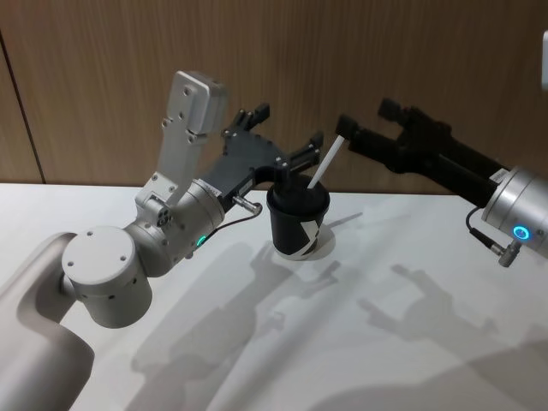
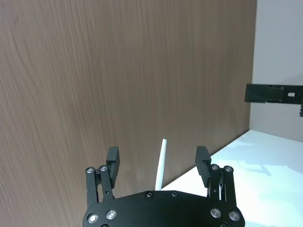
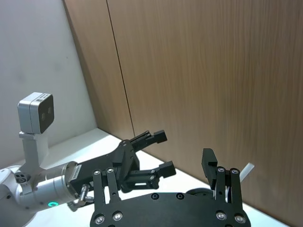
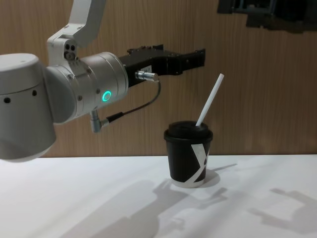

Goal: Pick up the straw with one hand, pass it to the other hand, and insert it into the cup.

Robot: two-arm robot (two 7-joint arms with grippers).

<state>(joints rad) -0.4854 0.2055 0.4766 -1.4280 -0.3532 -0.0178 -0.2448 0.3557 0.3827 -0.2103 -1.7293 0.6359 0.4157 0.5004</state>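
Note:
The black cup [image 1: 298, 226] [image 4: 188, 159] with a domed lid stands on the white table. The white straw [image 1: 325, 163] [image 4: 209, 100] sticks up through its lid and leans to the right, with neither gripper touching it. My left gripper [image 1: 285, 134] [image 4: 192, 58], on its silver wrist, hovers open just above and left of the cup. In the left wrist view the straw [image 2: 161, 166] shows beyond the gap between the spread fingers [image 2: 112, 159]. My right gripper [image 1: 370, 120] hangs open in the air, up and to the right of the straw's tip.
A wood-panelled wall [image 1: 360, 60] runs close behind the cup. The white table [image 1: 360, 342] [image 4: 99, 198] stretches in front of the cup, marked by the arms' shadows. The left arm's elbow and wrist camera [image 1: 195, 103] stand to the left of the cup.

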